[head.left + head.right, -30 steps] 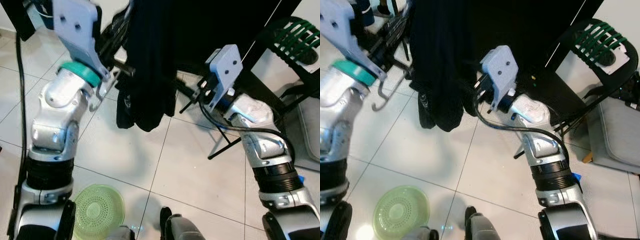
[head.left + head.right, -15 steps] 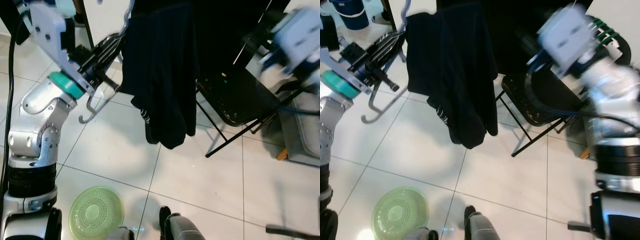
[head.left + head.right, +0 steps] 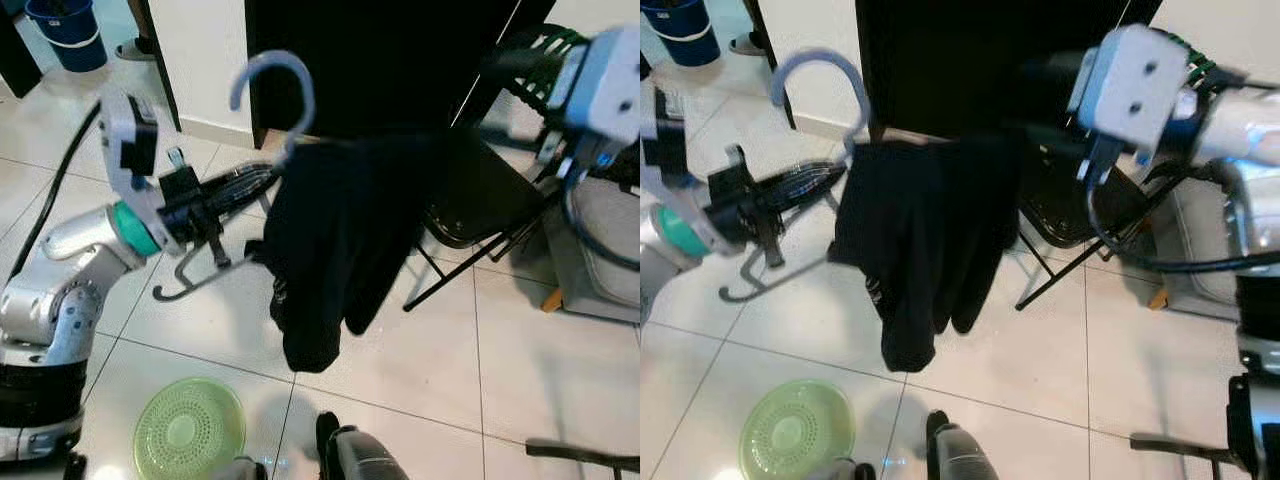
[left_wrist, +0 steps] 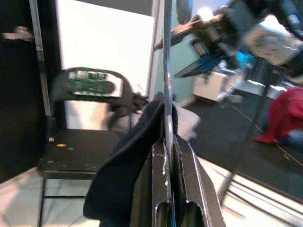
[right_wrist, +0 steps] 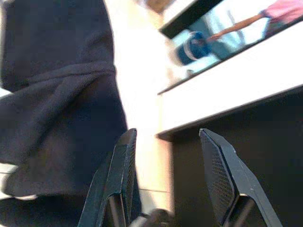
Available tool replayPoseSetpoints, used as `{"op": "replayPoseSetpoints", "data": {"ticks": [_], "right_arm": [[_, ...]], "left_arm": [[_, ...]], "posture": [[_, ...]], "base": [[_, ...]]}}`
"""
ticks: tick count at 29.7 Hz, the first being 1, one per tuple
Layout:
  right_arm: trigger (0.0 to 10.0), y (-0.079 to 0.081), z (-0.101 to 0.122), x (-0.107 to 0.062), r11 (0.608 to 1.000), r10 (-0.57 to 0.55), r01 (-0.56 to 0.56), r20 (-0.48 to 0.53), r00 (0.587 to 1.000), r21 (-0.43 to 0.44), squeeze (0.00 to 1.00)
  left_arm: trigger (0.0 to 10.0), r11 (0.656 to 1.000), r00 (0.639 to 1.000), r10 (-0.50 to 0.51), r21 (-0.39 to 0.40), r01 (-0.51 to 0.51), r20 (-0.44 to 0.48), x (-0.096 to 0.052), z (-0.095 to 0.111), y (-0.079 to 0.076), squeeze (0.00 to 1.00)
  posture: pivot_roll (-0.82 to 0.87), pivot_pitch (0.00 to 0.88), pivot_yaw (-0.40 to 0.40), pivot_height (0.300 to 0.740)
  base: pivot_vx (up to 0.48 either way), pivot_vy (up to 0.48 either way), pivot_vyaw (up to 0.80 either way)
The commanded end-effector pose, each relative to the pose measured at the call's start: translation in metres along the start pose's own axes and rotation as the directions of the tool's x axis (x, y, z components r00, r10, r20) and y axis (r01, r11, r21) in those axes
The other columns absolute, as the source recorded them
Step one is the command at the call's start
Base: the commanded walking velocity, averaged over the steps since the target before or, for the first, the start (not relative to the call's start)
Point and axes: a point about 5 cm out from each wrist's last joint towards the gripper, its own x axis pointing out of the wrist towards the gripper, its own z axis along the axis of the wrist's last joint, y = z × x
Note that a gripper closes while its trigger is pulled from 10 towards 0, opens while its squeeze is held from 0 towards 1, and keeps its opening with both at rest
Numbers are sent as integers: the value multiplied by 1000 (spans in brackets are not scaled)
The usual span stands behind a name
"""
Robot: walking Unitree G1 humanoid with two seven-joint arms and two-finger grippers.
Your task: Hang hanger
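Left eye view: white tiled floor [image 3: 200, 340], apparently a black chair [image 3: 480, 195].

Silver jointed arms, teal wrist ring, grey camera housings with screw holes, black cables, black mesh-textured fingers [image 5: 218, 179]

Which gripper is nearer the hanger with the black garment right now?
Left. The left gripper is clamped on the hanger beside the black garment; the right gripper hovers open, apart, on the garment's far side.
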Motion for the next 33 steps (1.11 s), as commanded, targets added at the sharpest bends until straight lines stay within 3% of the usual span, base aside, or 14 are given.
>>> {"op": "replayPoseSetpoints", "data": {"ticks": [1, 4, 11, 21, 24, 25, 26, 27, 33], "right_arm": [[10000, 3, 1, 1, 999, 30, -30, 14, 999, 13, 0], [10000, 17, 4, 7, 977, 174, -183, 86, 981, 113, 0], [10000, 31, 7, 15, 930, 307, -330, 149, 940, 163, 0], [10000, 46, 6, 25, 882, 377, -418, 207, 903, 219, 0], [9569, 48, 6, 27, 871, 386, -433, 220, 896, 233, 0], [7922, 51, 5, 29, 860, 396, -447, 230, 889, 248, 0], [7922, 51, 5, 29, 860, 396, -447, 230, 889, 248, 0], [0, 53, 5, 32, 855, 386, -444, 245, 889, 267, 0], [0, 55, 4, 35, 837, 376, -453, 279, 883, 306, 0]], "left_arm": [[10000, 998, 998, -61, 18, 61, 23, 2, 7, -8, 0], [10000, 988, 988, -151, 35, 151, -13, -2, 16, -15, 0], [10000, 974, 975, -224, 42, 224, -8, 1, 24, -20, 0], [10000, 964, 966, -260, 64, 259, 7, 5, 32, -24, 0], [10000, 963, 965, -261, 72, 260, 8, 6, 33, -24, 0], [10000, 962, 964, -265, 78, 264, 10, 6, 35, -24, 0], [10000, 962, 964, -265, 78, 264, 10, 6, 35, -24, 0], [10000, 960, 963, -268, 82, 266, 6, 7, 35, -24, 0], [10000, 959, 962, -273, 82, 273, -8, 7, 32, -26, 0]], "posture": [[-132, 92, -10, 740], [-124, 94, -19, 740], [-123, 93, -23, 740], [-110, 88, -30, 740], [-110, 88, -30, 740], [-108, 86, -31, 740], [-108, 86, -31, 740], [-103, 84, -33, 740], [-102, 84, -32, 740]], "base": [[0, 0, 0], [0, 0, 0], [0, 0, 0], [0, 0, 0], [0, 0, 0], [0, 0, 0], [0, 0, 0], [0, 0, 0], [0, 0, 0]]}}
